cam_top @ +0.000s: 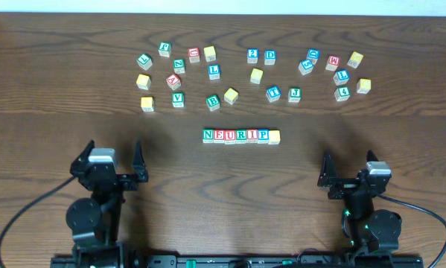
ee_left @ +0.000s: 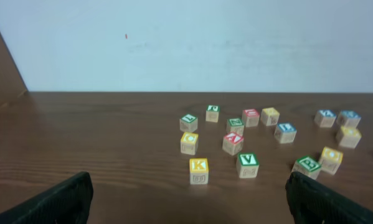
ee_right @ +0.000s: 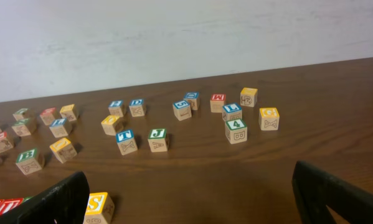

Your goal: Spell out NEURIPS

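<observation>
subject: the row of seven cubes [cam_top: 241, 135], lying near the middle of the table [cam_top: 208, 201], between the two arms and well in front of the spare letter cubes [cam_top: 214, 71] scattered toward the far edge. handling, as judged: small wooden blocks, light and rigid, not fragile. the flat faces look smooth enough to slide on the tabletop if nudged. any cube is best taken across two opposite side faces from above. within the row the neighbours touch, so only the front and back faces are free, and a careless pinch would likely disturb the adjoining letters. appearance: pale wood with coloured top faces, reading from the left green n [cam_top: 208, 135], red e [cam_top: 220, 135], red u [cam_top: 231, 135], green r [cam_top: 242, 135], red i [cam_top: 252, 135], blue p [cam_top: 263, 135] and a yellow-faced cube [cam_top: 274, 136], which the right wrist view shows as an s. the line is straight and closely packed. left gripper [cam_top: 112, 160]: jaws spread wide, nothing between them, well apart from the row. right gripper [cam_top: 349, 170]: likewise spread and empty. the word appears complete.
</observation>
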Controlling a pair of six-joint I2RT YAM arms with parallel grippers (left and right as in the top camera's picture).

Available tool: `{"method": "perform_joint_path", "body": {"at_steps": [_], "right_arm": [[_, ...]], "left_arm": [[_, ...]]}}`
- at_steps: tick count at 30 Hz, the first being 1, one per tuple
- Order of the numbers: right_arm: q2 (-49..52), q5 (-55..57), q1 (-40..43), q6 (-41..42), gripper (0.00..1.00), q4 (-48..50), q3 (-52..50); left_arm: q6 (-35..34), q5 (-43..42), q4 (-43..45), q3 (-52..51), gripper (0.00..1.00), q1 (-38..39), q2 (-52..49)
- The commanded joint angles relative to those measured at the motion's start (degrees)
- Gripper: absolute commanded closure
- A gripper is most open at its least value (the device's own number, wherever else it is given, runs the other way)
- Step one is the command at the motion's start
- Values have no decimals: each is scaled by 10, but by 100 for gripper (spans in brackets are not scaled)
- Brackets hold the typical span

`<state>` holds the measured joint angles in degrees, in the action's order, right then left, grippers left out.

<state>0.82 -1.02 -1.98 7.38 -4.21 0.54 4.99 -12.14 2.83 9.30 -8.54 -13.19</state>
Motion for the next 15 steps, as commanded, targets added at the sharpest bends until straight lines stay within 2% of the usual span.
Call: {"method": "perform_joint_path", "body": {"at_steps": [1, 7, 11, 15], "right_arm": [[-5, 5, 4, 3, 1, -1, -2], [-5, 5, 4, 3, 1, -1, -2], [-5, 5, 4, 3, 1, -1, -2], [-5, 5, 4, 3, 1, -1, -2]], "left_arm": [[44, -8, 3, -36, 2, -2, 43], [55, 10, 3, -85, 2, -4, 102], [55, 18, -51, -91, 2, -5, 132], [55, 38, -62, -91, 2, -5, 131]]}}
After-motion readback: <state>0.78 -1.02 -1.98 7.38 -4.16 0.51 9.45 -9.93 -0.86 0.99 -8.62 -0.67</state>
